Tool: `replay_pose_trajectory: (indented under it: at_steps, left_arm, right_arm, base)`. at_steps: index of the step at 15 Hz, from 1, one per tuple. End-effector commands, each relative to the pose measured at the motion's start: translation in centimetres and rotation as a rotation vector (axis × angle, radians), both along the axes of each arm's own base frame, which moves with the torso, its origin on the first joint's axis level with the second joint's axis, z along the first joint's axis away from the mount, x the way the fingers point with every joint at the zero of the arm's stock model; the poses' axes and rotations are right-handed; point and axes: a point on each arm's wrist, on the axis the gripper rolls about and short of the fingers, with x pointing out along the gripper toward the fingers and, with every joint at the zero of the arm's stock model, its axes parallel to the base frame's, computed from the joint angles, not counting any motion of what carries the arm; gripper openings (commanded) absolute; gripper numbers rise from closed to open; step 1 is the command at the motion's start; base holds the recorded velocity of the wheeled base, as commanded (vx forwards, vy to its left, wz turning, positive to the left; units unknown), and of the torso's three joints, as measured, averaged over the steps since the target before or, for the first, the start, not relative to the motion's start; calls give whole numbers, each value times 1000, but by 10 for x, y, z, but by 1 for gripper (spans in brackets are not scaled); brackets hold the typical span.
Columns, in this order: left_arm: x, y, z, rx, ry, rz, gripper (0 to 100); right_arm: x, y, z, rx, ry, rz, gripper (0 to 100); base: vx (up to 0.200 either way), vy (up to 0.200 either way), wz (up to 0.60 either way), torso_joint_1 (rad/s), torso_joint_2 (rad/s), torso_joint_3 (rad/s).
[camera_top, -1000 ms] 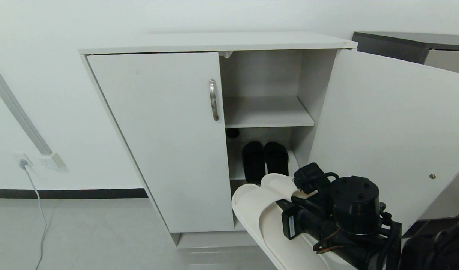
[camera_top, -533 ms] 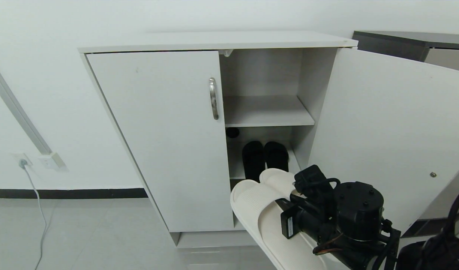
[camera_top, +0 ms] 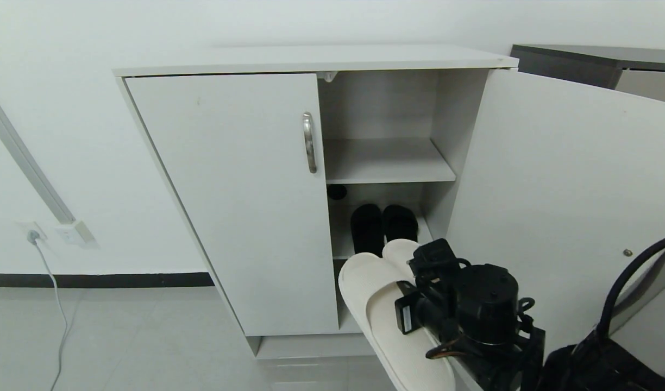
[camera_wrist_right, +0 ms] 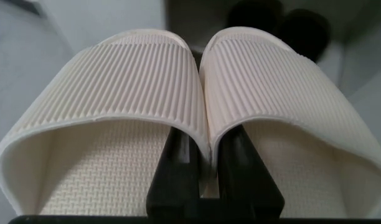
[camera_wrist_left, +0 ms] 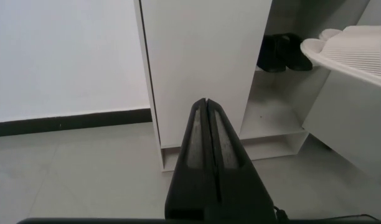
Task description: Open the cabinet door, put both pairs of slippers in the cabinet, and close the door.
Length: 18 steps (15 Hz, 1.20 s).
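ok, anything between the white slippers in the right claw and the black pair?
Nothing. Right wrist view shows the black pair straight past the white slippers in the right claw; head view shows bare shelf around them.

A white wall (camera_top: 66, 108) ran behind everything, with a pale trunking strip (camera_top: 23, 157) slanting down it to a small white box (camera_top: 77, 233). Just beside that sat a socket (camera_top: 32, 235), and a grey cord (camera_top: 58, 304) trailed from it to the pale tiled floor (camera_top: 120, 347). A black skirting band (camera_top: 93, 279) edged the wall's foot. At the far right stood a dark grey unit (camera_top: 593, 62).
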Motion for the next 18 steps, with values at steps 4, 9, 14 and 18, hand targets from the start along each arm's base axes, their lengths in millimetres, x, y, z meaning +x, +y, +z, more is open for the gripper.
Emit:
replay_pose_trajectory:
  at_steps: [4,9,14,18]
  left_arm:
    - [0,0,0,0,1,0,0]
    - [0,0,0,2,1,0,0]
    - [0,0,0,3,1,0,0]
    - [0,0,0,5,1,0,0]
  right_arm:
    - [28,50,54,72,28,-335,0]
    - [24,44,110,90,14,-344,0]
    - [28,48,130,90,3,-341,0]
    - [29,50,130,63,-7,-336,0]
  base:
    - [0,0,0,0,0,0]
    - [0,0,0,0,0,0]
    - [0,0,0,0,0,0]
    - [0,0,0,0,0,0]
